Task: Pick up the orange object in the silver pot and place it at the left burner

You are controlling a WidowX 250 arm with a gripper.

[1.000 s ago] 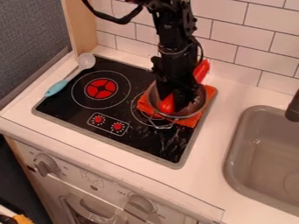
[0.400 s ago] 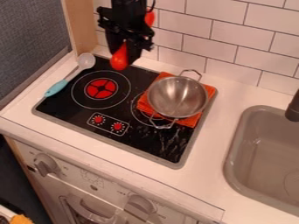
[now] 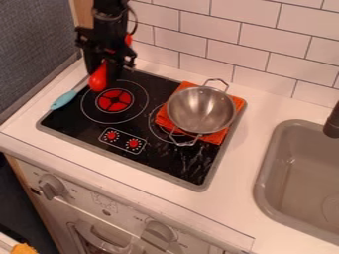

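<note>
The gripper (image 3: 109, 64) hangs above the back left part of the black stove, just behind the left burner (image 3: 114, 100). It is shut on a red-orange object (image 3: 98, 79), whose rounded end points down toward the burner's back edge; another bit of red shows behind the gripper at the upper right. The middle of the object is hidden by the gripper. On the right side of the stove the silver pot (image 3: 201, 110) stands upright on an orange cloth (image 3: 212, 136), with nothing inside it.
A spoon with a light blue handle (image 3: 64, 100) lies along the stove's left edge, its head hidden behind the gripper. The grey sink (image 3: 301, 178) is at the right, the tiled wall (image 3: 258, 54) behind. Two red knobs (image 3: 133, 143) are at the stove's front.
From inside the pot the gripper has come up and moved left with the red-orange object, and lately a little lower in the view. The pot and cloth stayed put.
</note>
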